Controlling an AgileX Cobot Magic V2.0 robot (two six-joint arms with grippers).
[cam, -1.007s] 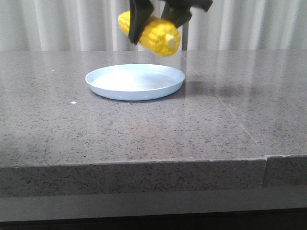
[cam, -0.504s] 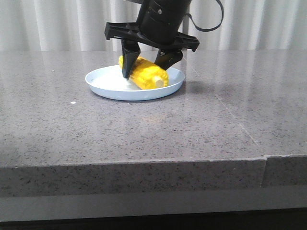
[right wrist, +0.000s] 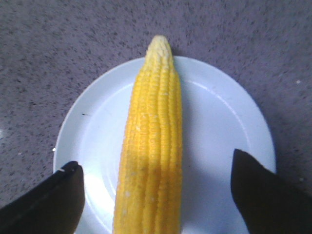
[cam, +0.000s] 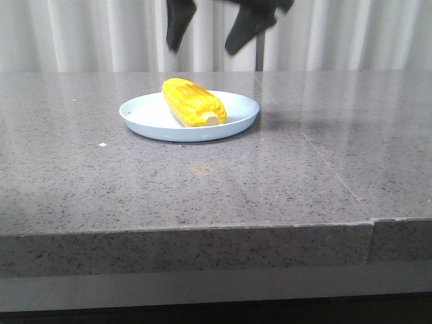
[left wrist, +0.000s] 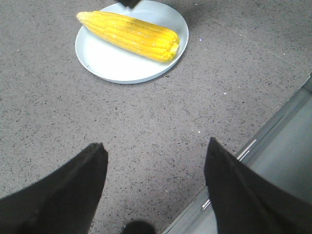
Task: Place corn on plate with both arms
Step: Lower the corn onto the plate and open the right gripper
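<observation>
Table (cam: 202, 196): grey speckled stone, its front edge nearest.
Plate (cam: 145, 116): sits on the table, mid-depth, left of centre.
Corn (cam: 192, 102): lies flat across the plate, pale stub end toward the front.
Right hand (cam: 208, 27): directly above the corn, well clear of it, fingers apart and empty.
Left hand (left wrist: 153, 170): away from the plate, above bare table, fingers spread, holding nothing.

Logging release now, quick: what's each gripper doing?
Left gripper: open, holding nothing.
Right gripper: open, empty, above the corn lying on the plate.
</observation>
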